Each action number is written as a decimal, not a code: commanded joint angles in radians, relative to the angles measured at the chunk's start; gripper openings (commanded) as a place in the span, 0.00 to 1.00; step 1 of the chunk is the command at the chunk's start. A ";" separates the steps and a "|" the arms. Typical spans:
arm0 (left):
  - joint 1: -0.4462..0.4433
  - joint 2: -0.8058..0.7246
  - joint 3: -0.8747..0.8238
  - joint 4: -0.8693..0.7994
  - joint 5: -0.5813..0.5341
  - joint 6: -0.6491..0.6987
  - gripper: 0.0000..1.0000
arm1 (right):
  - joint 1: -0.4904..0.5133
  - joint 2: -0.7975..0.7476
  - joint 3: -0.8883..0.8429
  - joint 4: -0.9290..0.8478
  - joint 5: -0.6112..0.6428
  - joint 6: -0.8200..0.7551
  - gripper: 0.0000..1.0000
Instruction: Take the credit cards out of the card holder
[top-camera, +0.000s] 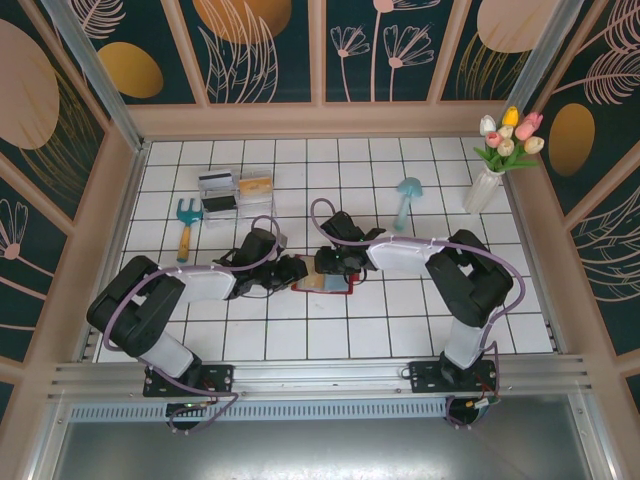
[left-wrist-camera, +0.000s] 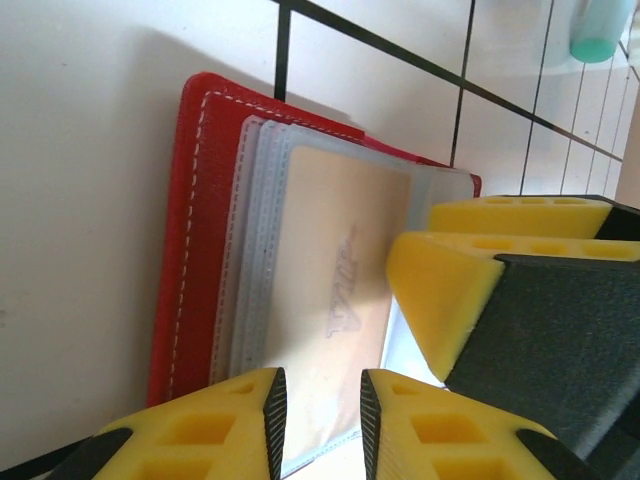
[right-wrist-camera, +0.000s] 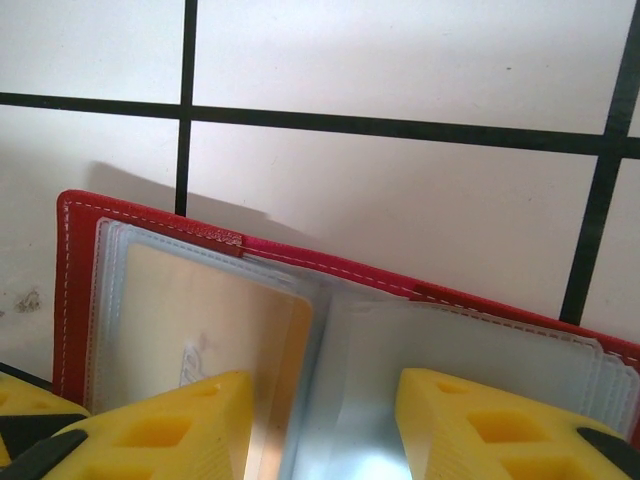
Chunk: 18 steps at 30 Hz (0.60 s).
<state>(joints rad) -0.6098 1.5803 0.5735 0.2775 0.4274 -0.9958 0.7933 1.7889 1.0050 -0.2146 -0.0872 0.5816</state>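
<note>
The red card holder (top-camera: 337, 291) lies open on the white tiles between my two grippers. In the left wrist view its red cover (left-wrist-camera: 195, 250) frames clear sleeves with a yellowish-tan credit card (left-wrist-camera: 330, 250) in the top one. My left gripper (left-wrist-camera: 322, 420) hovers over that card's near edge, open by a narrow gap, with the card's face showing between the pads. The right wrist view shows the holder (right-wrist-camera: 75, 290) spread flat, the tan card (right-wrist-camera: 200, 310) on its left page. My right gripper (right-wrist-camera: 325, 430) is partly open, one finger on each page. Its yellow fingers (left-wrist-camera: 450, 300) reach in from the right in the left wrist view.
A clear plastic box (top-camera: 218, 192) and a small card stand (top-camera: 255, 186) sit at the back left, with a toy rake (top-camera: 187, 225) beside them. A teal toy shovel and a white vase of tulips (top-camera: 490, 180) stand at the back right. Walls close in the tiled floor.
</note>
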 joint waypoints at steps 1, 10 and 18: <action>-0.003 0.016 0.031 -0.057 -0.040 0.029 0.29 | 0.000 0.032 -0.042 -0.052 -0.032 0.006 0.46; -0.004 0.057 0.038 -0.046 -0.015 0.036 0.31 | -0.002 0.037 -0.039 -0.055 -0.039 0.012 0.46; -0.004 0.065 0.065 -0.119 -0.022 0.099 0.30 | -0.002 0.038 -0.038 -0.056 -0.049 0.014 0.46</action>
<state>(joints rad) -0.6098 1.6272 0.6235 0.2146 0.4141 -0.9348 0.7906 1.7889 1.0050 -0.2123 -0.0994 0.5819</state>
